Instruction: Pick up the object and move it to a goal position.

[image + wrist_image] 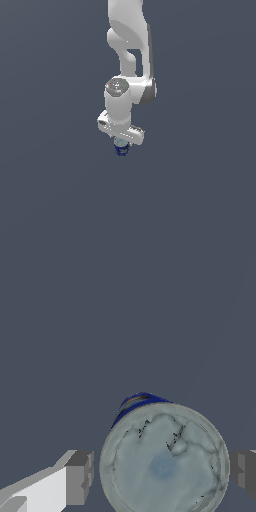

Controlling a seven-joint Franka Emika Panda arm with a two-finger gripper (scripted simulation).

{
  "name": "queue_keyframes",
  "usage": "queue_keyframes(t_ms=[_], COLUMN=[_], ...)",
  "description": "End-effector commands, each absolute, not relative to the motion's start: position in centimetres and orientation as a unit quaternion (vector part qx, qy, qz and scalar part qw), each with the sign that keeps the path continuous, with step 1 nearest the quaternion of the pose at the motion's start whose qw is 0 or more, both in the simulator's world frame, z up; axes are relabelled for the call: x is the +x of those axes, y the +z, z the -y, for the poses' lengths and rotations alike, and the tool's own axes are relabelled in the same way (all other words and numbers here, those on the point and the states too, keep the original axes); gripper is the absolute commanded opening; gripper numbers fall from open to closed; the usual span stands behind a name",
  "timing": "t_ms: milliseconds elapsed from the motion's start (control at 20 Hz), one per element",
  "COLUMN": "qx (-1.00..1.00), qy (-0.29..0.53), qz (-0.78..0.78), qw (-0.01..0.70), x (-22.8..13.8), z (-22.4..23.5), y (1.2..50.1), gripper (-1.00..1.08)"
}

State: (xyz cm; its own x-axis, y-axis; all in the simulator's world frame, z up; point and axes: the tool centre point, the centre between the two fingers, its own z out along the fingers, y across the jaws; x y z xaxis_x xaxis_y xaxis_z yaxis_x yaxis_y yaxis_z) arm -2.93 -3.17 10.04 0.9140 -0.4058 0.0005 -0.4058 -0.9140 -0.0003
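Note:
The object (162,463) is a dark blue can with a pale silvery-grey top, and it fills the space between my fingers in the wrist view. One grey fingertip (80,476) stands on one side of it and the other (244,471) on the opposite side. A thin strip of background shows only between the left pad and the can. My gripper (161,476) is open around the can. In the exterior view the white arm hangs straight down and the hand (121,127) covers most of the object (121,147), of which the pale top and the blue lower part peek out.
A plain dark grey-blue surface (200,200) lies all around the arm. No other objects, walls or edges show in either view.

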Motion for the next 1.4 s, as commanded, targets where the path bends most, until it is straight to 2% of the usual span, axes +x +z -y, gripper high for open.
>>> queue_keyframes(t_ms=[0,350,400,1000,1350], qx=[-0.978,-0.978,-0.978,-0.978,-0.978], qy=[0.0,0.0,0.0,0.0,0.0], qz=[-0.208,-0.209,-0.209,-0.208,-0.208], qw=[0.0,0.0,0.0,0.0,0.0], x=[-3.0,-2.9,-2.9,-2.9,-2.6], z=[3.2,3.2,3.2,3.2,4.7], y=[8.8,7.4,7.4,7.6,10.0], gripper=[1.0,1.0,-1.0,-1.0,-1.0])
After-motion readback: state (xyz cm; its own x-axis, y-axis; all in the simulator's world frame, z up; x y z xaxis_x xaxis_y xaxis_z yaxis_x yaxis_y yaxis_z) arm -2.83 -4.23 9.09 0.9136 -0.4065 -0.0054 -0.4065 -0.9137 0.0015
